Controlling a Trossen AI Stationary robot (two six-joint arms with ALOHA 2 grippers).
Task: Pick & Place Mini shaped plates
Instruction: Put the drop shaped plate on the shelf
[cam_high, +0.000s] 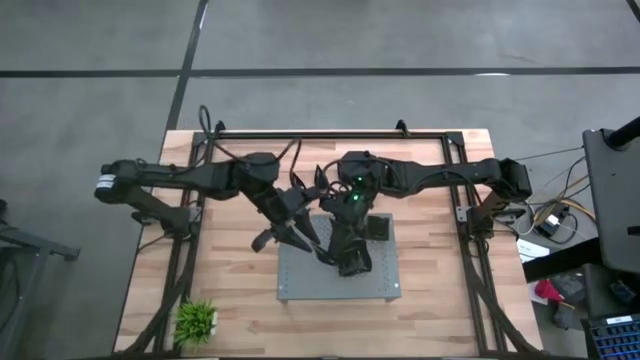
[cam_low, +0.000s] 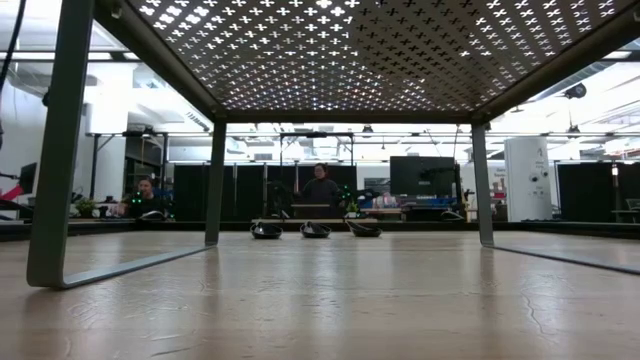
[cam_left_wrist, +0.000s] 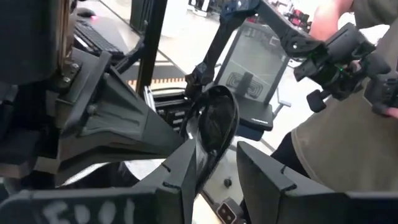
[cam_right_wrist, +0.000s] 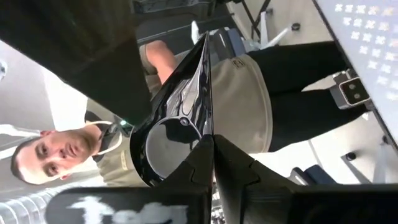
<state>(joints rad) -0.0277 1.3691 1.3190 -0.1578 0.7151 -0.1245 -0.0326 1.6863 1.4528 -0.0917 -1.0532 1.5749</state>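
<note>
teardrop plate (cam_right_wrist: 171, 118) in right gripper (cam_right_wrist: 213, 152)

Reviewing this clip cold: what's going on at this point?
Both arms are over the grey perforated board at mid-table. The right gripper is shut on the edge of a glossy black mini plate. The left gripper has another black teardrop plate between its fingers. Three more dishes sit on the table under the board.

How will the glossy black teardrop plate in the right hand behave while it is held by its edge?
The teardrop plate probably stays stiff: it keeps its shape although the right hand pinches only its rim. Its shiny surface suggests it may slip. Held by so little, it looks light.
</note>
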